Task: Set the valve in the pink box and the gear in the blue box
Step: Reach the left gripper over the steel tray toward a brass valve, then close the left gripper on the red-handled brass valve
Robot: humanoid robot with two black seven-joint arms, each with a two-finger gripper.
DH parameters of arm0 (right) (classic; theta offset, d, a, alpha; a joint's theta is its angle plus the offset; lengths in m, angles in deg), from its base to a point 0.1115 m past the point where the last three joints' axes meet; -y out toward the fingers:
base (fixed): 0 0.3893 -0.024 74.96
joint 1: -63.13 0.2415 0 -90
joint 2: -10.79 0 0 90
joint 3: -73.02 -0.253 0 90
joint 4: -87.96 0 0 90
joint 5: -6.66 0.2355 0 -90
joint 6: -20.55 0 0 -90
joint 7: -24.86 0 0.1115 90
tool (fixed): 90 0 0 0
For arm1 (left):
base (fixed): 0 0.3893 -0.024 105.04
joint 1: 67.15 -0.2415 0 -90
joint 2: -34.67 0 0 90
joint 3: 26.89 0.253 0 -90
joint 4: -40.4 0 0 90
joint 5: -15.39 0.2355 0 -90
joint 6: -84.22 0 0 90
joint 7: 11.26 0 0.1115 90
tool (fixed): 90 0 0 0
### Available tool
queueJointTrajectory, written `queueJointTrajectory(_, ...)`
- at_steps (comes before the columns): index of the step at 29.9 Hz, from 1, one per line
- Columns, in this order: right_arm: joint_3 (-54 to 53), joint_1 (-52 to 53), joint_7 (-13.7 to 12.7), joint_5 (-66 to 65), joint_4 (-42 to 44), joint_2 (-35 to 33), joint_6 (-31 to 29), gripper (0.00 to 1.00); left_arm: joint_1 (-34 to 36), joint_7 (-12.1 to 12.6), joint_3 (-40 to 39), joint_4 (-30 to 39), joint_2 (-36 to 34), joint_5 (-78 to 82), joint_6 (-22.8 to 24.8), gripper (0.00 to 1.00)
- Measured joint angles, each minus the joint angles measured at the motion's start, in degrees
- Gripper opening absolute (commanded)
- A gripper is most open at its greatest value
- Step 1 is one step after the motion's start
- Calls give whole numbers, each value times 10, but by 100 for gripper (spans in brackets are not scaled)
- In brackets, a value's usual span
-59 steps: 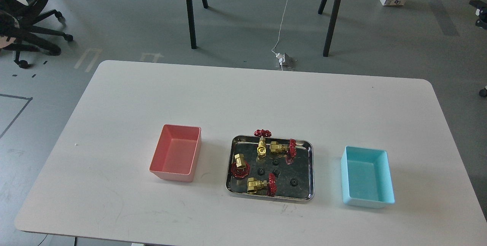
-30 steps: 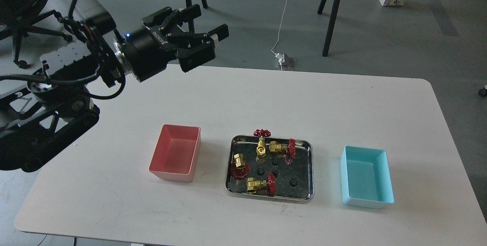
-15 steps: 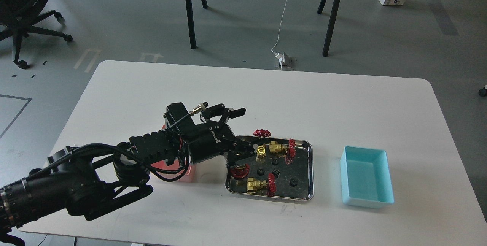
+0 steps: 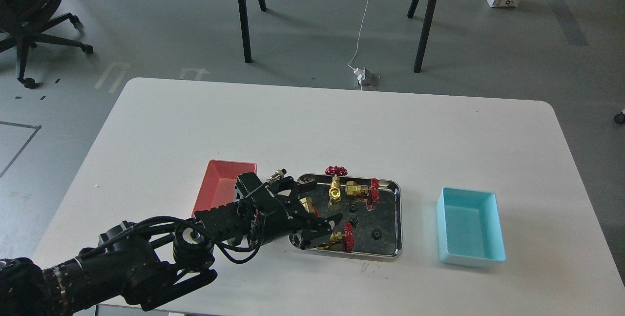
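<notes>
The tray sits between the pink box on its left and the blue box on its right.

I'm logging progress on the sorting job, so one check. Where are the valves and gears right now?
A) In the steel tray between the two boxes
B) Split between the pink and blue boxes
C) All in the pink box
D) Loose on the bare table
A: the valves and gears all lie in the steel tray. What shows of the pink box and the blue box is empty, and the left gripper is at the tray's left end.
</notes>
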Motion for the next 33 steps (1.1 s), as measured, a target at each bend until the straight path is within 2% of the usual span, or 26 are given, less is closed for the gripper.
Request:
queueJointTrajectory(3, 0, 0, 0, 0, 0, 0, 0, 99, -1, -3, 0, -16, 6, 0, -1, 93)
queueJointTrajectory(8, -1, 1, 0, 0, 0, 1, 0, 99, -1, -7, 1, -33, 10, 0, -2, 72)
queueJointTrajectory(11, -1, 1, 1, 0, 0, 1, 0, 99, -1, -8, 5, -35, 7, 0, -2, 65)
queueJointTrajectory(14, -1, 1, 1, 0, 0, 1, 0, 99, 2, -11, 10, -35, 4, 0, -2, 45)
queueJointTrajectory(17, -1, 1, 1, -1, 1, 1, 0, 99, 4, -15, 10, -35, 3, 0, 0, 30)
queueJointTrajectory(21, -1, -1, 1, -1, 2, 1, 0, 99, 5, -16, 6, -34, 5, 0, 2, 17)
queueJointTrajectory(27, 4, -2, 3, -3, 13, 7, 0, 99, 6, -8, -14, -13, 2, 0, 3, 15)
queueJointTrajectory(33, 6, -2, 3, -6, 17, 11, -1, 99, 6, 3, -97, 38, -38, 0, 4, 15)
